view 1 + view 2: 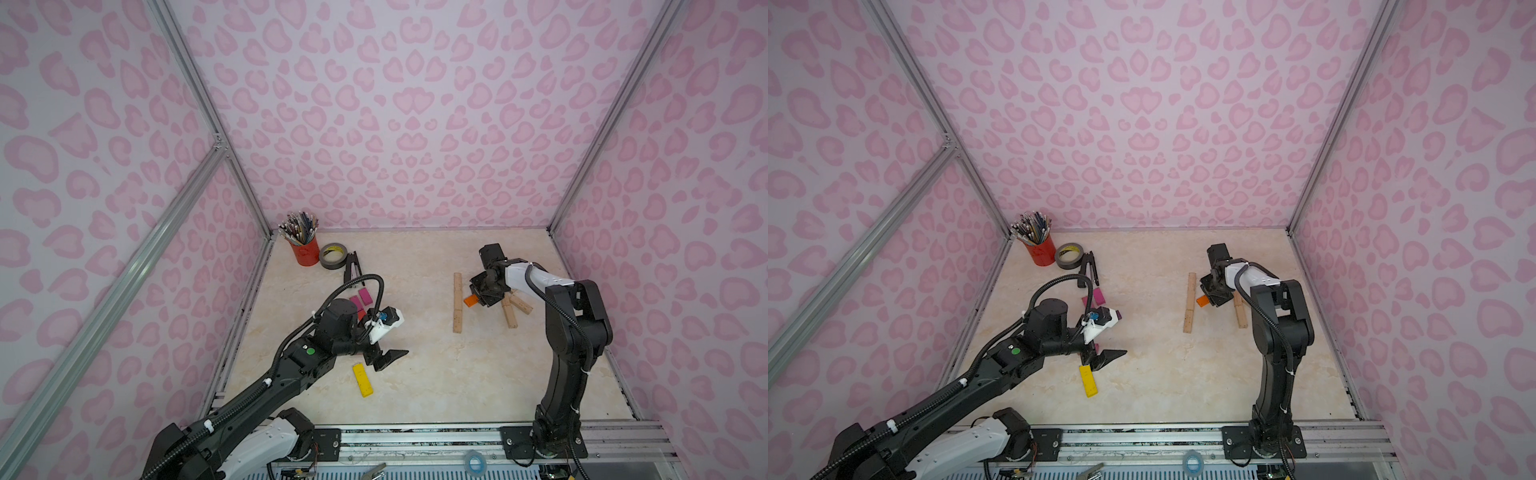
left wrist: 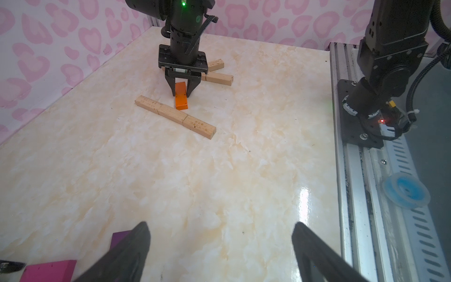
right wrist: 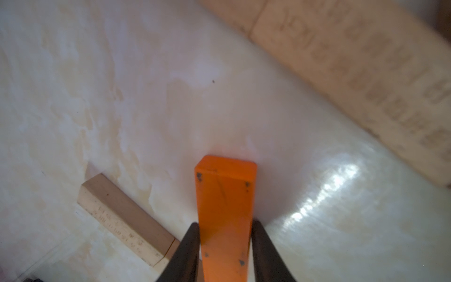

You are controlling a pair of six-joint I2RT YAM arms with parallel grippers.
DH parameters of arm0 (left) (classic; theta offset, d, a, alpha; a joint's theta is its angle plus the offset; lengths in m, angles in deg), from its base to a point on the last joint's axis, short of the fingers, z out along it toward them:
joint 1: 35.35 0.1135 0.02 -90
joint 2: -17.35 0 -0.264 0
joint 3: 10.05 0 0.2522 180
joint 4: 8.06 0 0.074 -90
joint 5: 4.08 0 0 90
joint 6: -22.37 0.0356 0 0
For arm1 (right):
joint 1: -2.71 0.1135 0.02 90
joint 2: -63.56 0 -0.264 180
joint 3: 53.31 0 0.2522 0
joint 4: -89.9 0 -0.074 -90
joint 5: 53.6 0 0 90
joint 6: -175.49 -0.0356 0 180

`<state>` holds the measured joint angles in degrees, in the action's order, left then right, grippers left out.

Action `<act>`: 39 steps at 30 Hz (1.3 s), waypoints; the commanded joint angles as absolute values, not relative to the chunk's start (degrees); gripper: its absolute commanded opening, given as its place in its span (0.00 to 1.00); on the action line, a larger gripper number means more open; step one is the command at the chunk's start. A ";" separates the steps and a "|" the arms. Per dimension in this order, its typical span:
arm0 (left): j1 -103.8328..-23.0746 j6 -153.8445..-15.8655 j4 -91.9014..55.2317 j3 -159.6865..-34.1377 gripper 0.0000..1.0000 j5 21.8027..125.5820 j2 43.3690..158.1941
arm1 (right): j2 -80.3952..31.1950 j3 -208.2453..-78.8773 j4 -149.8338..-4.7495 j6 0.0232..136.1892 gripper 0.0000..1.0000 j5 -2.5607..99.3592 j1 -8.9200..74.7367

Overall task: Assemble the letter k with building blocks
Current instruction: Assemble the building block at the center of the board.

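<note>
Orange-painted wood: one flat rectangular orange block (image 2: 181,100), sited right of table centre, toward 3 o'clock in both top views. Its long axis runs 9–3 o'clock and the free end points to 9 o'clock. The other end sits between the black fingers (image 3: 188,254) of the right gripper (image 2: 181,95), whose jaws stand narrow, pressed on the block's two long sides. Whether it rests on the cream marbled tabletop (image 2: 219,171) or hangs just above it cannot be told.

At 9 o'clock lies a row of three plain light-wood bars (image 1: 457,302), laid end to end with its axis 12–6 o'clock. The orange block's free end is just beside the middle bar.

At 3 to 4 o'clock, beyond the gripper, are loose plain-wood bars (image 1: 510,316).

Well apart at 8 o'clock is the left gripper (image 2: 219,225), jaws wide and empty. A yellow rectangular block (image 1: 362,379) lies just beside it, axis near 12–6 o'clock.
</note>
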<state>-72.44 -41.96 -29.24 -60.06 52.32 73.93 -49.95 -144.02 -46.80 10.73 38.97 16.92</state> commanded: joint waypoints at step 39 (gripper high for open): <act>-72.10 -41.46 -28.98 -60.68 0.93 52.61 74.22 | -53.09 -147.40 -46.40 10.64 0.39 39.92 16.76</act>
